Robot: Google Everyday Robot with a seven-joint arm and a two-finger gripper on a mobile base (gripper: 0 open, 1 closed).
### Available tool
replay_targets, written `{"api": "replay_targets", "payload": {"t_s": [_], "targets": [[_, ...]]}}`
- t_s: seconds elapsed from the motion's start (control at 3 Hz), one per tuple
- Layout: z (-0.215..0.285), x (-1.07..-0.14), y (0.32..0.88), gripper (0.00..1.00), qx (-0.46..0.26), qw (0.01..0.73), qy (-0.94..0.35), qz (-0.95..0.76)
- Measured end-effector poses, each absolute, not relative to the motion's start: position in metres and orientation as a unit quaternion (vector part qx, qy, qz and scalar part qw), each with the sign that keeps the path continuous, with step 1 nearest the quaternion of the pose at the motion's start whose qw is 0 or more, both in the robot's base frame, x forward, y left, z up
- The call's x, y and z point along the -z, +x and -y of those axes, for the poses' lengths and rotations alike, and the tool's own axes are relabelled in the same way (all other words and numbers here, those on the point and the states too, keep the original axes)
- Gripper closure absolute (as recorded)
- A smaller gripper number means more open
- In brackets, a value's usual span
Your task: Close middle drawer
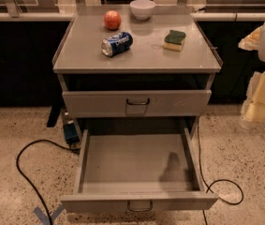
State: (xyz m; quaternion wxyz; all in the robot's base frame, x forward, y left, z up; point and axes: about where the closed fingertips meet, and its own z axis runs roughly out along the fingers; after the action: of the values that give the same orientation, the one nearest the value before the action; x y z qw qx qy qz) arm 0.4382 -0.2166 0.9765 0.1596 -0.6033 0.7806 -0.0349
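**Item 1. Gripper**. Pale, cream-coloured end of the arm, hanging at the right edge of the view. It is higher than the cabinet top, off to the side of the cabinet and well apart from it. It is open and has hold of nothing. It touches nothing on the cabinet. Judged: it is parked clear of the drawer's path, and no push has begun.

**Item 2. Middle drawer**. Wide, shallow grey tray, pulled far out toward the camera, with nothing seen in it. Its low front runs left to right and carries a small wire handle at centre. The slide axis runs front to back, so closing it calls for a square push on the front, away from the camera.

**Item 3. Top drawer**. Taller grey front with its own handle, all but shut above the tray.

**Item 4. Cabinet top**. It bears these things, all apart from one another:
- a white bowl
- a red-orange round fruit
- a blue soda can lying on its side
- a green-and-yellow sponge

**Item 5. Floor.** A black cable loops to the left of the drawer.
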Motion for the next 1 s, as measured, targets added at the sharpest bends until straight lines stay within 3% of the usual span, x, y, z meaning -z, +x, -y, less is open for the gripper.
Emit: {"api": "replay_targets", "payload": {"t_s": [1.0], "targets": [[0.22,-0.904,0.428,0.0,-0.007,0.143,-0.591,-0.794]]}}
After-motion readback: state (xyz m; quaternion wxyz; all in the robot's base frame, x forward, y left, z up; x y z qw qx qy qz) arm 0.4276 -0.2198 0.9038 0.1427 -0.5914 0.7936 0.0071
